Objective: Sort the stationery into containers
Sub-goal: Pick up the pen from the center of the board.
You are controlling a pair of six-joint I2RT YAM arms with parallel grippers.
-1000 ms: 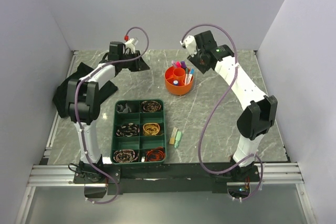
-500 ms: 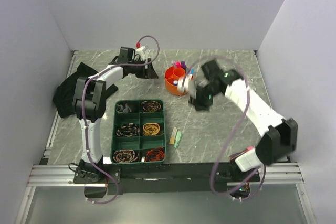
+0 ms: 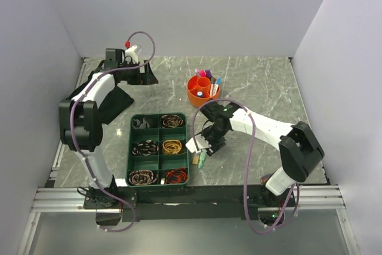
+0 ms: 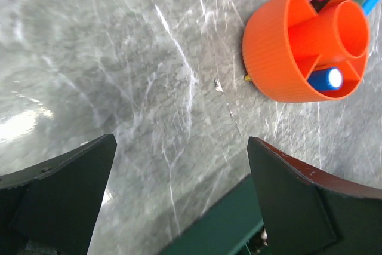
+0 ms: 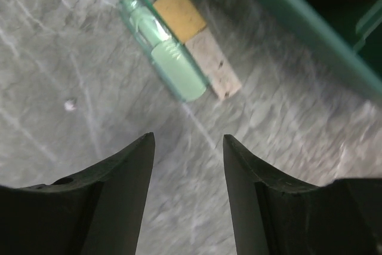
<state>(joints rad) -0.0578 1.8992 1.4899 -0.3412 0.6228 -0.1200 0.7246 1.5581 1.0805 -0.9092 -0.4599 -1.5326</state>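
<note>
Grey marble counter (image 3: pixel 256 88), plain white walls (image 3: pixel 179 10) on three sides.
Left gripper (image 4: pixel 179 201): jaws wide apart, empty, touching nothing. Orange pot (image 4: pixel 280 58) with pens (image 3: pixel 206 76) stands ahead to its right.
Right gripper (image 5: pixel 188 165): jaws partly apart, nothing between them. Pale green piece (image 5: pixel 164 58) and beige block (image 5: pixel 179 19) lie touching just beyond its fingertips, beside green tray (image 5: pixel 298 22).
Left arm stretched to far corner; right arm bent inward, wrist low.
</note>
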